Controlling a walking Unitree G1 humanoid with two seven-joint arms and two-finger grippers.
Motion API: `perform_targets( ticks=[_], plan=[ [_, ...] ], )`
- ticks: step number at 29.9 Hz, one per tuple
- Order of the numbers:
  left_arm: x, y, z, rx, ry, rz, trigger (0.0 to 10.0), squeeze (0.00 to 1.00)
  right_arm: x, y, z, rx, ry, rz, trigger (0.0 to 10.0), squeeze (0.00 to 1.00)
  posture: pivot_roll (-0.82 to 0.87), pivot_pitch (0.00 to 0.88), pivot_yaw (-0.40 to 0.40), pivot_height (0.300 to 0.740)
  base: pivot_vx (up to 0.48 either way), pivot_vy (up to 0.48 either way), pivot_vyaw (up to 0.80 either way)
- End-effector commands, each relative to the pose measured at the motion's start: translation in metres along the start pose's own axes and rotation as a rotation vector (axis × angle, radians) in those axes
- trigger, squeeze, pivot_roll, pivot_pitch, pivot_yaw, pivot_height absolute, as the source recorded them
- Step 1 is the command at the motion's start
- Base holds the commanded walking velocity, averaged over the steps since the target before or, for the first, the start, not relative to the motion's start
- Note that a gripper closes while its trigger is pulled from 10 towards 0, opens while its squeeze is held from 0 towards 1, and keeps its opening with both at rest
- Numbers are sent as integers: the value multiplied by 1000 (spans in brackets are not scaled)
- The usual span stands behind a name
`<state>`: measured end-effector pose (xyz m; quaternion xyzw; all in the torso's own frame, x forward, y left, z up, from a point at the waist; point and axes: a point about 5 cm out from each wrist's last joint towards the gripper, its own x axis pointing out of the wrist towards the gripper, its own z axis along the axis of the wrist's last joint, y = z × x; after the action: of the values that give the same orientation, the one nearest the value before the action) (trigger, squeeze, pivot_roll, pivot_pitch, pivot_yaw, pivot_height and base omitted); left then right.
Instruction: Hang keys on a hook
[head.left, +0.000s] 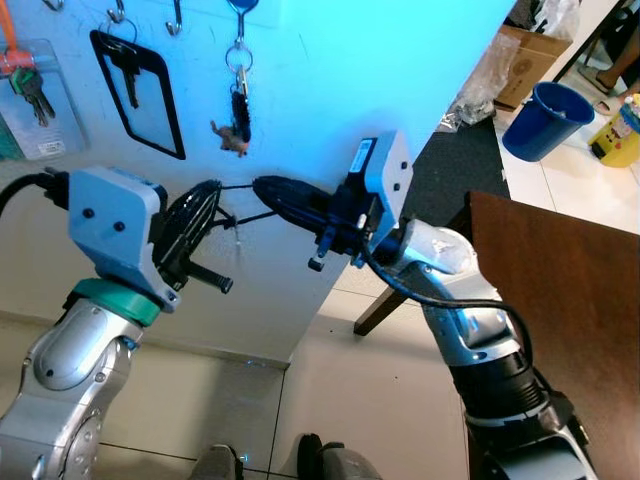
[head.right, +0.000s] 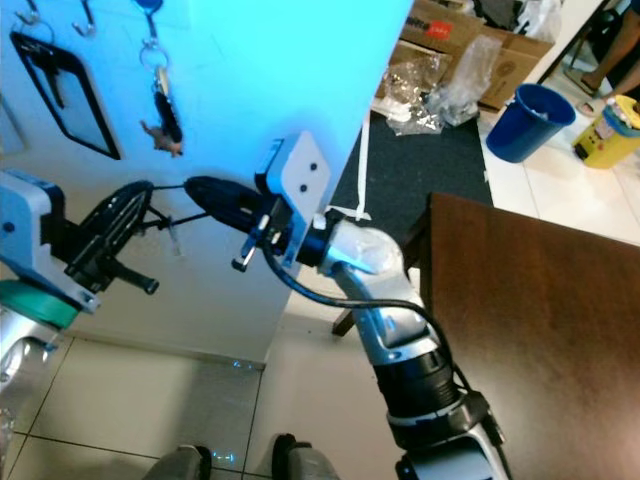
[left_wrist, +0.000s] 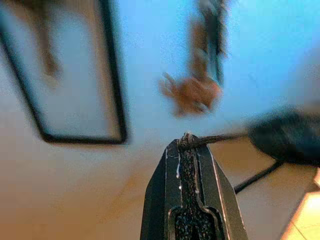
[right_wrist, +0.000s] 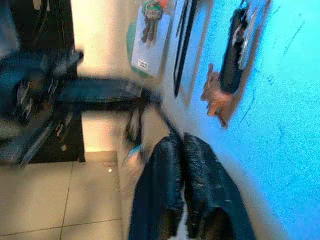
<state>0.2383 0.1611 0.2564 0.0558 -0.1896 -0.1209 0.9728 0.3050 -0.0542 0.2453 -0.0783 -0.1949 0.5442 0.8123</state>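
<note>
A thin black cord (head.left: 235, 186) is stretched between my two grippers in front of the wall. My left gripper (head.left: 205, 220) is shut on one end (left_wrist: 187, 139). My right gripper (head.left: 262, 190) is shut on the other end (right_wrist: 172, 135). A small pale piece (head.left: 237, 238) dangles from the cord between them. On the wall above, a set of keys with a black fob and a brown animal charm (head.left: 238, 115) hangs from a hook. Further left along the top are bare hooks (head.left: 175, 22).
A black-framed holder with a key (head.left: 140, 90) and a clear pouch with an orange tag and keys (head.left: 30, 95) hang on the wall at left. To the right stand a brown table (head.left: 570, 300), a blue bucket (head.left: 545, 120) and a cardboard box (head.left: 530, 55).
</note>
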Motion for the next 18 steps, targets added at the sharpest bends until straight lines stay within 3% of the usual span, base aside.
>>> perform_targets(
  ticks=[1,2,3,6,8,11,18],
  plan=[
    [1,-4,6,-16,-27,-2,0,0,-3,8,-8,22,32,34,10000,1000,98,154,-81,740,0,0,0],
    [1,-4,6,-16,-27,-2,0,0,-3,8,-8,22,32,34,10000,1000,98,154,-81,740,0,0,0],
    [5,-6,10,-17,-47,-9,0,0,-6,12,-10,54,41,54,10000,0,95,155,-78,740,0,0,0],
    [11,-8,18,-4,-85,-15,0,0,-17,19,-9,178,12,68,10000,0,98,159,-69,740,0,0,0],
    [11,-8,18,-4,-85,-15,0,0,-17,19,-9,178,12,68,10000,0,98,159,-69,740,0,0,0],
    [21,-3,35,25,-155,-23,0,0,-35,19,-8,294,-31,-17,10000,0,82,159,-45,740,0,0,0],
    [22,3,47,45,-193,-28,0,0,-48,19,-14,310,-17,-95,10000,0,74,159,-32,740,0,0,0]
  ],
)
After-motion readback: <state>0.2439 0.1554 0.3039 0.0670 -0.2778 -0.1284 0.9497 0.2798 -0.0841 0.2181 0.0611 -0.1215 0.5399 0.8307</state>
